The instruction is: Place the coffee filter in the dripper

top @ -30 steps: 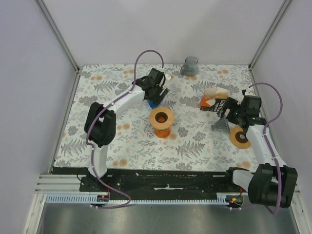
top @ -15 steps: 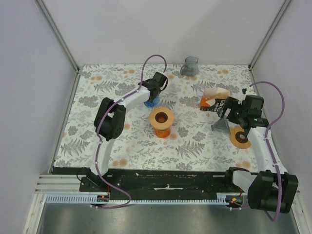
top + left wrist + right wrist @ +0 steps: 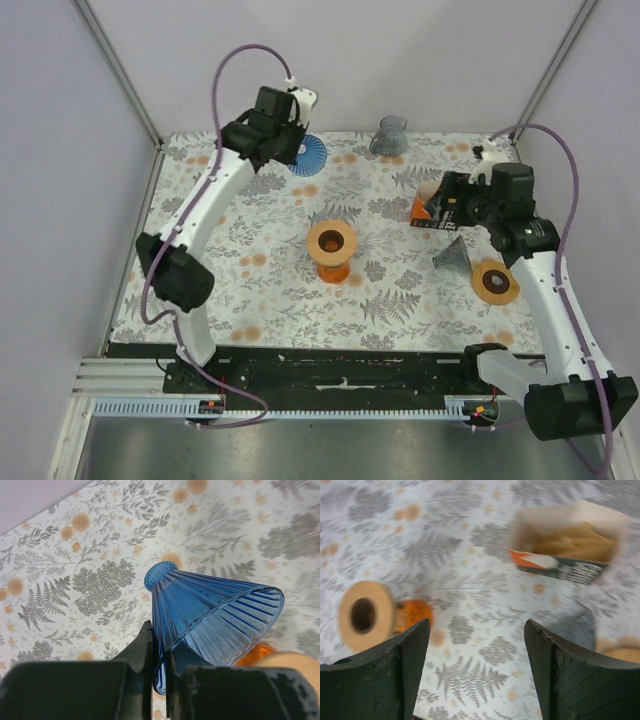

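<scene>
A blue ribbed dripper (image 3: 310,153) hangs in the air over the back left of the table, tilted on its side. My left gripper (image 3: 293,148) is shut on its rim; in the left wrist view the two fingers (image 3: 145,645) pinch the thin blue wall (image 3: 215,615). The coffee filters lie in an orange and black box (image 3: 441,207), which shows pale filters inside it (image 3: 570,542). My right gripper (image 3: 450,203) hovers by that box, open, with nothing between its fingers (image 3: 476,625).
An orange stand with a wooden ring top (image 3: 331,245) sits mid-table, also blurred in the right wrist view (image 3: 365,614). A grey cone (image 3: 453,258) and a wooden disc (image 3: 494,281) lie at the right. Another grey object (image 3: 390,135) stands at the back edge.
My left gripper closed on the blue dripper and carried it up and toward the back left. My right arm rose and shifted toward the filter box, its jaws narrowing a little.
</scene>
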